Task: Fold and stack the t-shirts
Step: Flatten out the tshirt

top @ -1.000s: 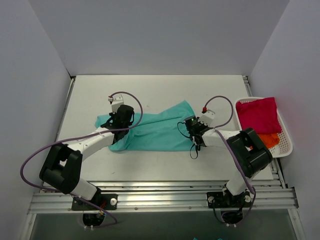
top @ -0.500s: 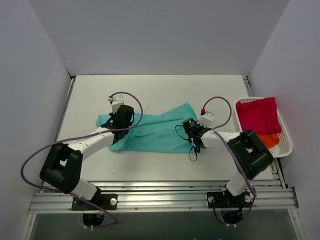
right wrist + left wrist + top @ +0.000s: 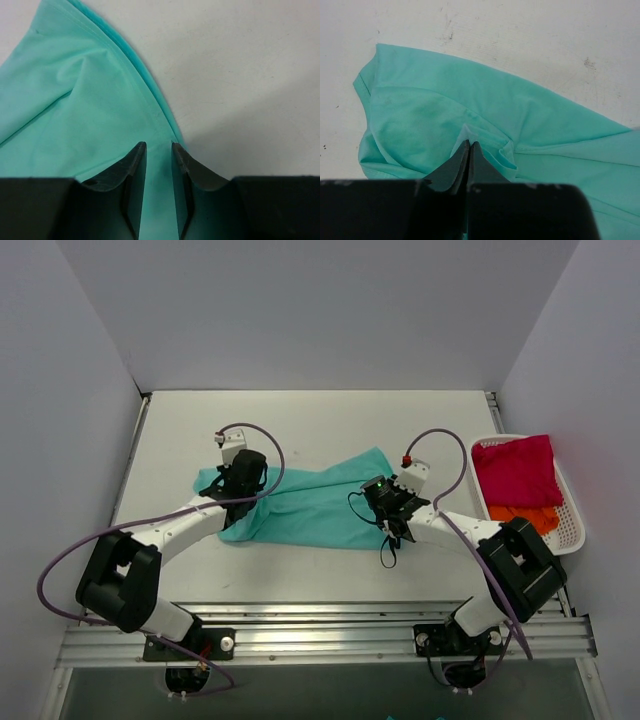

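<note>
A white counter (image 3: 300, 425) fills the floor of a plain booth, closed in by pale grey walls (image 3: 320, 310) at the back and on both sides. An aluminium rail (image 3: 320, 630) runs along its near edge, where the two arm bases are bolted. Close up, the counter surface is matte, with faint scuffs and a few dark specks (image 3: 451, 35).

The teal t-shirt (image 3: 310, 505) lies stretched across the middle of the counter, between the two arms. Its left end is bunched and its right end runs up to a point.

The left gripper (image 3: 469, 146) is pressed together on a small raised pucker of the teal cloth near the bunched end, with creases radiating from the pinch.

The right gripper (image 3: 159, 150) sits low over the shirt's right edge. Its fingers (image 3: 134, 165) are narrowly parted, and teal cloth shows flat in the gap between them. The stitched hem runs just beside the right finger, with bare counter beyond it.

At the far right, a white slotted basket (image 3: 575, 530) rests against the counter's edge. It holds a magenta-red t-shirt (image 3: 515, 470) on top of an orange t-shirt (image 3: 540, 518). Purple cables (image 3: 60, 560) loop from both arms.
</note>
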Tool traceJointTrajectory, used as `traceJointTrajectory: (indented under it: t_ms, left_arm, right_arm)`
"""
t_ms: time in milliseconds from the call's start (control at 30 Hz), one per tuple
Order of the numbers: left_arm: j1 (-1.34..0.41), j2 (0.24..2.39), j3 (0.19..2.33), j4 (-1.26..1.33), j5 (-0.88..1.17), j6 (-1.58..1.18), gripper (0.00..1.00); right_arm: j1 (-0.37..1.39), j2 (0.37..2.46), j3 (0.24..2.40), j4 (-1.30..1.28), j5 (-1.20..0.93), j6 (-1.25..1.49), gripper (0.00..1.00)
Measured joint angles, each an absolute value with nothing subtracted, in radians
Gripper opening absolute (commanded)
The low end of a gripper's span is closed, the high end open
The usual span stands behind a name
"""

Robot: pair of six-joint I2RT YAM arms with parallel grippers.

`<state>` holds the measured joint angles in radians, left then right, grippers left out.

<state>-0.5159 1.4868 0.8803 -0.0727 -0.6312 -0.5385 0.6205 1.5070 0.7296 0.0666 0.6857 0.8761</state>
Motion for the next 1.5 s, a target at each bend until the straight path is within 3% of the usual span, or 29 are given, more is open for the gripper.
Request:
traceJointTrajectory:
  t_ms: [67, 233, 433, 567, 1000, 1067, 1300, 1400, 1433, 1500]
  left_arm:
    - [-0.516, 1.473, 0.880, -0.077, -0.632, -0.538, 0.02]
    - [-0.521, 1.429, 0.874, -0.086, -0.638, -0.539, 0.02]
    - [-0.525, 1.404, 0.864, -0.087, -0.643, -0.540, 0.02]
    - [-0.526, 1.404, 0.860, -0.091, -0.643, -0.540, 0.02]
    - [-0.529, 1.405, 0.859, -0.094, -0.643, -0.542, 0.02]
    - [-0.529, 1.406, 0.859, -0.094, -0.643, -0.542, 0.02]
    - [-0.529, 1.410, 0.859, -0.094, -0.643, -0.542, 0.02]
    - [-0.529, 1.412, 0.859, -0.094, -0.643, -0.542, 0.02]
    - [-0.529, 1.412, 0.859, -0.094, -0.644, -0.542, 0.02]
    - [-0.529, 1.414, 0.859, -0.094, -0.646, -0.542, 0.02]
  right_arm:
    - [0.624, 1.498, 0.730, 0.061, 0.693, 0.879, 0.27]
    - [0.625, 1.496, 0.729, 0.053, 0.696, 0.883, 0.17]
    - [0.626, 1.496, 0.727, 0.052, 0.696, 0.889, 0.23]
    - [0.628, 1.498, 0.717, 0.055, 0.696, 0.894, 0.33]
    - [0.628, 1.571, 0.693, 0.089, 0.691, 0.897, 0.35]
    - [0.628, 1.577, 0.693, 0.098, 0.691, 0.897, 0.29]
    - [0.622, 1.605, 0.693, 0.110, 0.685, 0.897, 0.29]
    - [0.620, 1.611, 0.693, 0.116, 0.683, 0.895, 0.18]
    - [0.620, 1.613, 0.693, 0.117, 0.683, 0.894, 0.09]
    - [0.620, 1.615, 0.693, 0.117, 0.680, 0.892, 0.00]
